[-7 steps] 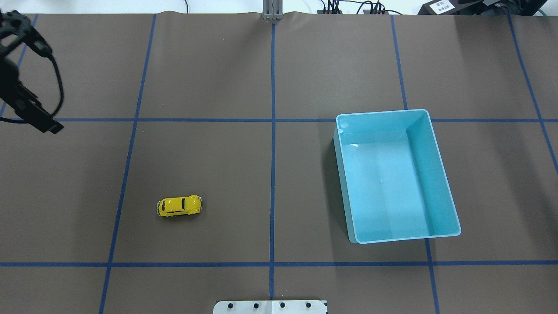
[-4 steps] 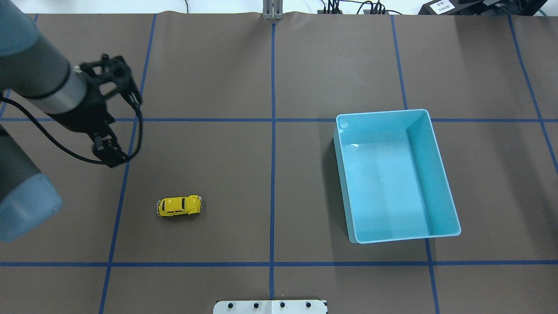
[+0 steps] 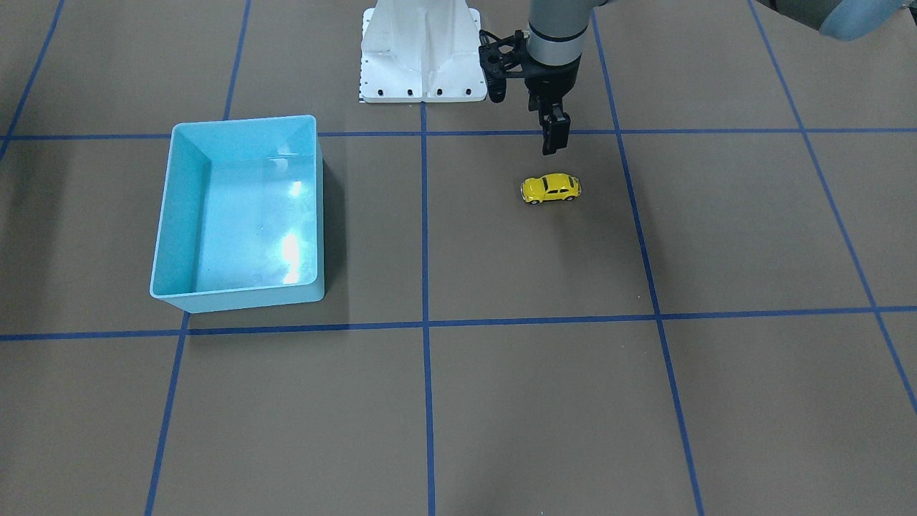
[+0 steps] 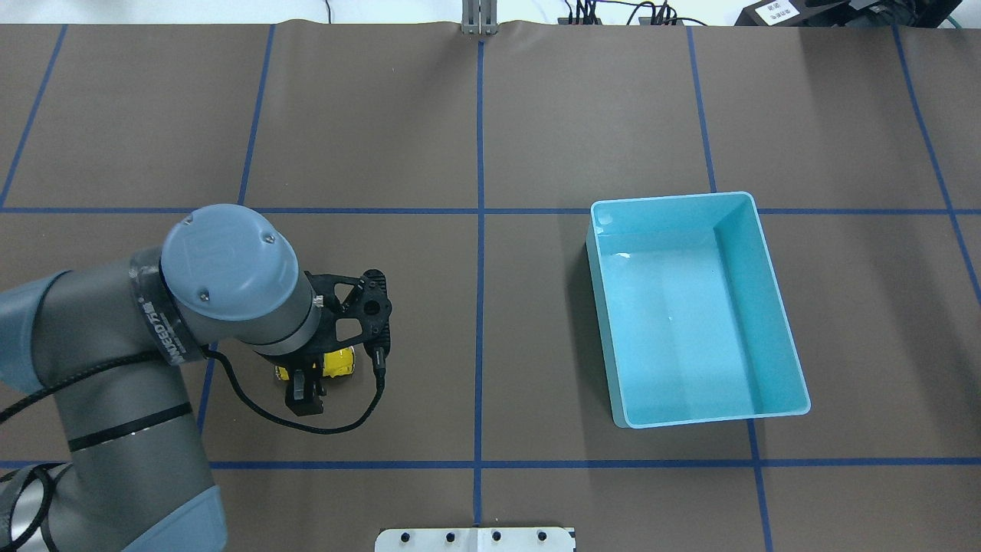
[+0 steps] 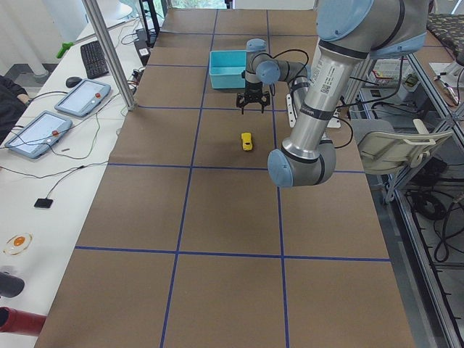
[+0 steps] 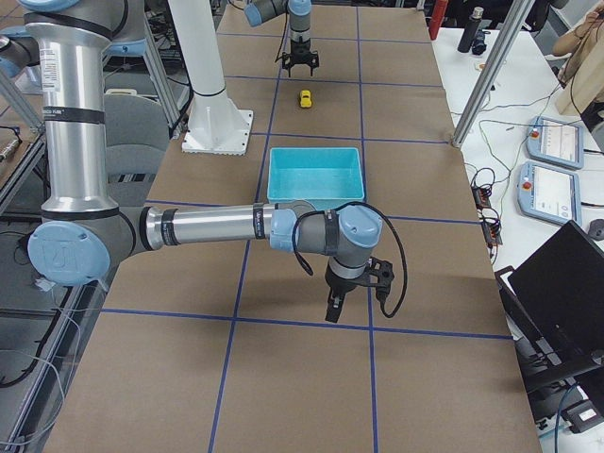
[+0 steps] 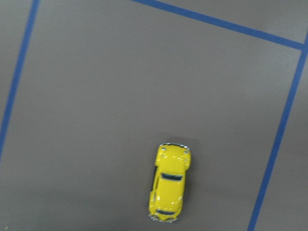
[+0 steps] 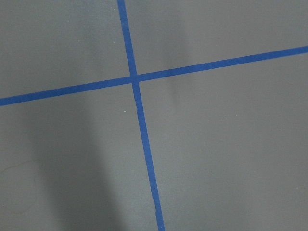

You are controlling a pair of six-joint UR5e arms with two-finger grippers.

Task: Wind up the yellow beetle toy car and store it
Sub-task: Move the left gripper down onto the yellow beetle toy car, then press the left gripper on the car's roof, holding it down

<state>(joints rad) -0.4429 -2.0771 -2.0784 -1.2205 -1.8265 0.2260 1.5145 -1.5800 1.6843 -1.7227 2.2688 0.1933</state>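
The yellow beetle toy car (image 3: 550, 188) stands on its wheels on the brown table mat, left of centre in the overhead view (image 4: 337, 362), where my left arm partly covers it. My left gripper (image 3: 555, 143) hangs well above the car without touching it. Its fingers look spread open in the side views (image 5: 250, 109). The left wrist view shows the car (image 7: 168, 185) below, low in the frame. My right gripper (image 6: 332, 310) hovers over bare mat on the near side of the light blue bin (image 4: 782, 307). I cannot tell whether it is open or shut.
The light blue bin (image 3: 236, 297) is empty and stands right of centre in the overhead view. Blue tape lines grid the mat. The robot's white base plate (image 3: 423, 64) is at the table's near edge. Tablets and a keyboard lie on a side table (image 5: 72, 101).
My left arm has swung in from the far left edge toward the table's near side and now stands over the car. The car and bin have not moved.
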